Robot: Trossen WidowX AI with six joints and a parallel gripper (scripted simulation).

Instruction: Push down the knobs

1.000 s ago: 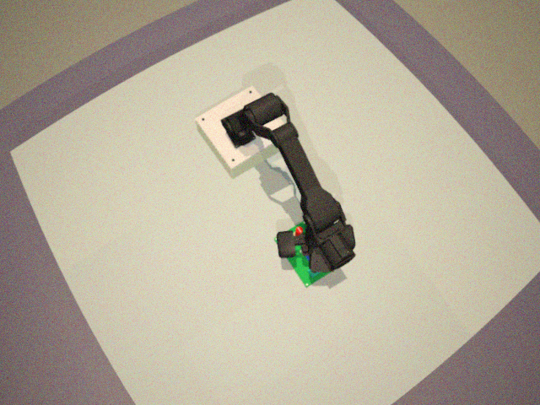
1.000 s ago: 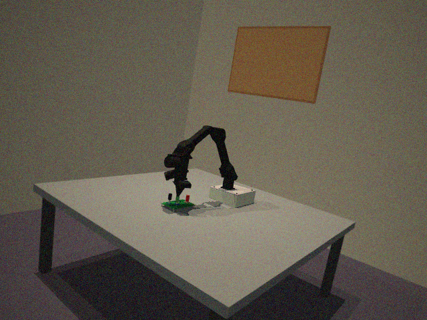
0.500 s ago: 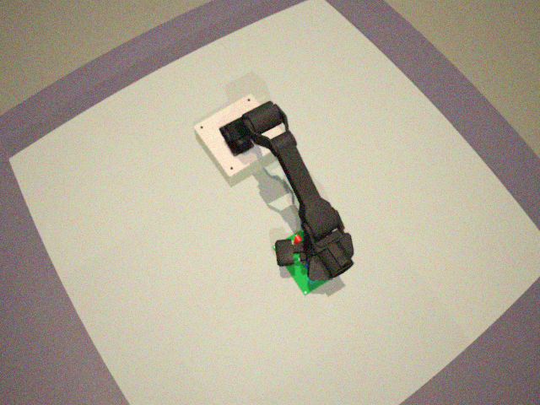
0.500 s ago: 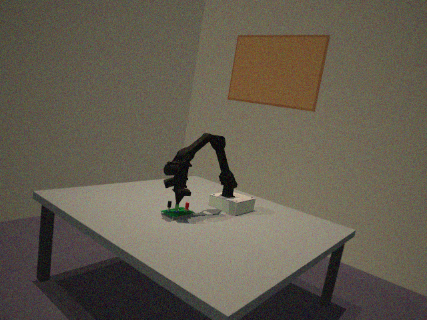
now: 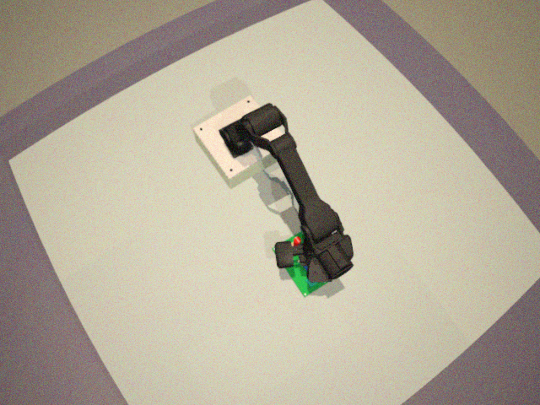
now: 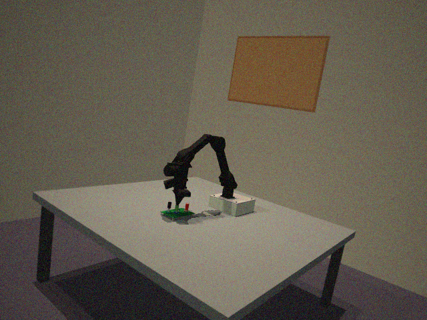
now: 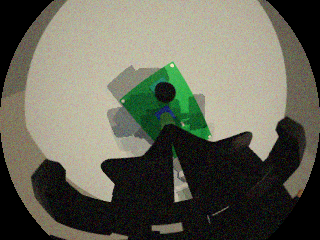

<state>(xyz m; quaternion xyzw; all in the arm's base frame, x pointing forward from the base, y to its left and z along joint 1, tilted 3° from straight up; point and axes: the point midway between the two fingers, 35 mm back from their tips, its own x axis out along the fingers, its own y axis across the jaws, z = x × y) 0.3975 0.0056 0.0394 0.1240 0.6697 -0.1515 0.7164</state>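
Observation:
The green circuit board (image 5: 299,278) (image 6: 166,213) (image 7: 186,90) stands on the table. A black knob (image 6: 169,205) (image 7: 165,92) stands high, with a pale shaft showing below it in the exterior view. A green knob (image 6: 177,208) (image 7: 166,119) stands mid-board over a blue potentiometer (image 7: 159,114). A red knob (image 5: 297,240) (image 6: 187,207) stands near the board edge toward the robot base; the wrist view hides it. My gripper (image 6: 177,203) (image 7: 168,127) is shut and empty, pointing down, its tips at or just above the green knob's top. Contact cannot be told.
The arm's white base box (image 5: 213,135) (image 6: 245,208) stands behind the board. The black and red knobs rise on either side of my fingertips. The wrist camera housing (image 5: 284,254) hangs over part of the board. An orange panel (image 6: 278,72) is on the wall.

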